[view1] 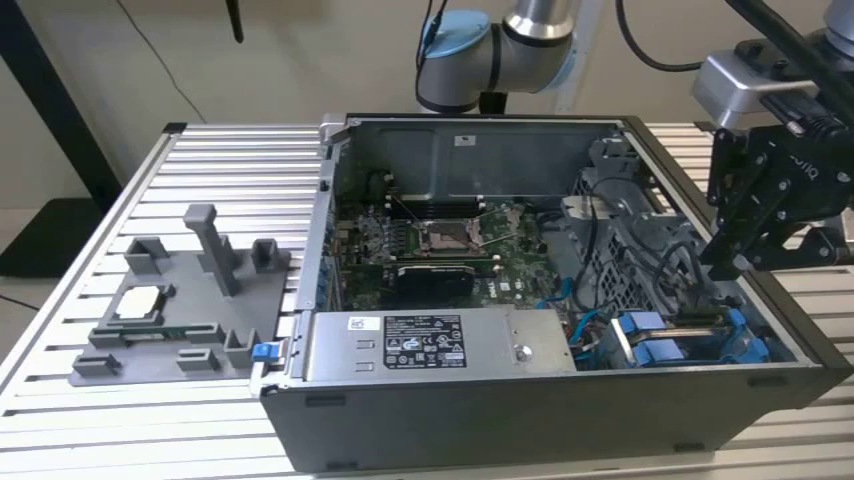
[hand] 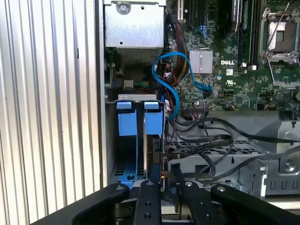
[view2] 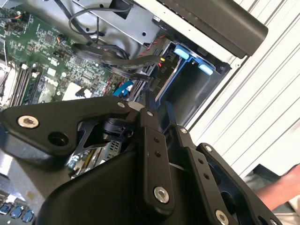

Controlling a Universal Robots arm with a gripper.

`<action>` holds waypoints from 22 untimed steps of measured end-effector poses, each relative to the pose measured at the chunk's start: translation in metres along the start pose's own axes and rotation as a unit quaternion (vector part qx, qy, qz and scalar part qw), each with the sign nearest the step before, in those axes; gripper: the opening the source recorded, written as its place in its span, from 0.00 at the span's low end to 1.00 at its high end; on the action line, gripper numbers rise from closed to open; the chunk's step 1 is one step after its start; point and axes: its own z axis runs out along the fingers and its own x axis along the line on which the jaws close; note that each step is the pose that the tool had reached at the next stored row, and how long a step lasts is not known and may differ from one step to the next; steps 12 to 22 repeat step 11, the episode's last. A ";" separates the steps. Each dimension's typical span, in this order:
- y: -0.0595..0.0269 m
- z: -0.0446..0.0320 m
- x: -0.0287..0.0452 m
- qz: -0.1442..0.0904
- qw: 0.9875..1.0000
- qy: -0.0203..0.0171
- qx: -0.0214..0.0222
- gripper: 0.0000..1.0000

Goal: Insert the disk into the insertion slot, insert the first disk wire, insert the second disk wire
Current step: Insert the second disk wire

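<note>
Slatted metal tabletop w/ open computer case at centre of the exterior view; grey fixture tray at left. Tool hangs at right edge, over the drive cage. In the first wrist view the disk in its blue carrier sits upright in the insertion slot, lower centre, beside a second blue carrier. Tool fingers narrow, tips at the disk's near edge amid black wires; whether they pinch a connector, cannot tell. Risk, by judgement: loose cables just beside the tips may snag or get pinched; a tilted connector could jam against the port.
</note>
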 end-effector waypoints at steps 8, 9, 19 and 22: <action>-0.0017 0.0003 0.0000 0.001 1.000 0.000 -0.009 1.00; -0.0017 0.0003 0.0001 0.001 1.000 0.000 -0.009 1.00; -0.0017 0.0003 0.0000 0.001 1.000 0.000 -0.009 1.00; -0.0017 0.0003 0.0000 0.001 1.000 0.000 -0.009 1.00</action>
